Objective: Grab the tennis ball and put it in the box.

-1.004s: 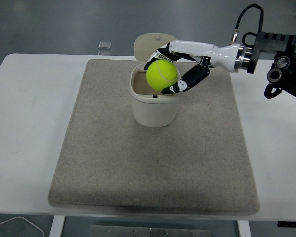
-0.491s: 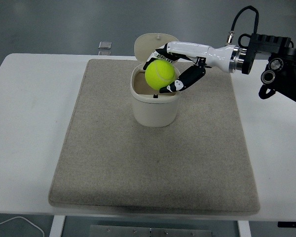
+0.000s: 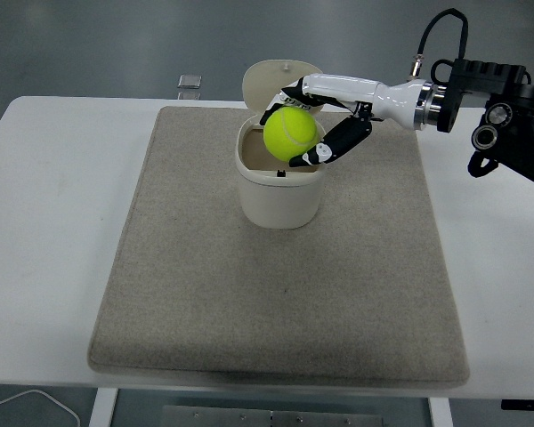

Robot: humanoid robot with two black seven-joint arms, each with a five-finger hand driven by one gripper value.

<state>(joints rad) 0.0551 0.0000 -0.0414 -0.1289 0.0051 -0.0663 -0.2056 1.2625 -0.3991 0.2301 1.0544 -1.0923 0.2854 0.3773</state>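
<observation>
A yellow-green tennis ball [image 3: 291, 133] hangs just above the mouth of a cream round box [image 3: 279, 197], over its right half. My right hand [image 3: 300, 125] comes in from the right and is shut on the ball, fingers over its top and thumb under its right side. The box stands at the back middle of a grey mat [image 3: 276, 294], and its hinged lid [image 3: 271, 78] is tipped up behind it. The left arm is out of sight.
The mat lies on a white table [image 3: 44, 222]. A small grey square object [image 3: 189, 82] sits at the table's far edge, left of the lid. My right arm's black forearm [image 3: 498, 98] hangs over the table's right side.
The hand and ball shifted slightly left and down over the box a second ago, then stayed almost still. The grasp is unchanged.
</observation>
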